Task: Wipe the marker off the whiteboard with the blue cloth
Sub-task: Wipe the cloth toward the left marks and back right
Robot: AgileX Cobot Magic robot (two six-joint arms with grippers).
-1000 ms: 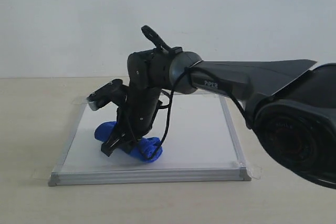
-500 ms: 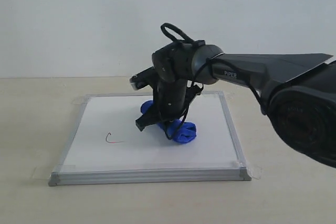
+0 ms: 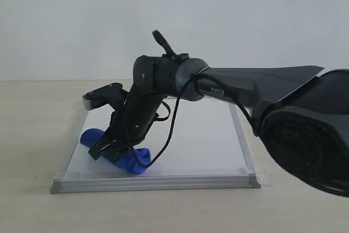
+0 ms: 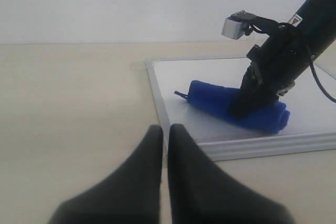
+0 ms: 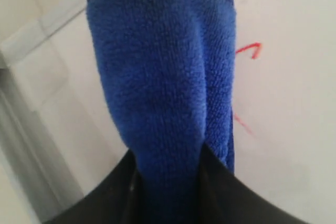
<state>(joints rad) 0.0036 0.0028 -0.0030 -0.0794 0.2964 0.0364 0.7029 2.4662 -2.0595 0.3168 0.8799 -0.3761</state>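
Spreading under everything is one pale beige counter, and on it lies one roughly square white whiteboard with a silver aluminium frame, flat and taped at its corners. One black right arm reaches across the middle of the exterior view to the board's front left corner. One bright royal-blue fluffy microfibre cloth, rolled into a thick bundle, lies pressed on the white surface there. Its long axis runs slantwise from near the left frame toward the front frame.

The right tool is clamped on that roll, one jaw on each long side, with most of the bundle sticking out beyond the fingertips. The left tool hangs over bare counter outside the left frame. Its two fingers are together with nothing between them, so the right arm is plainly the nearer one.

The red marker shows only in the right wrist view: two thin strokes, one small angled tick and one fainter short dash. Both lie on bare board just beside one long flank of the roll, the dash almost touching the pile. Any further strokes under the cloth cannot be seen. The next pass, as I judge it, should slide the roll sideways, across its long axis, toward that flank.
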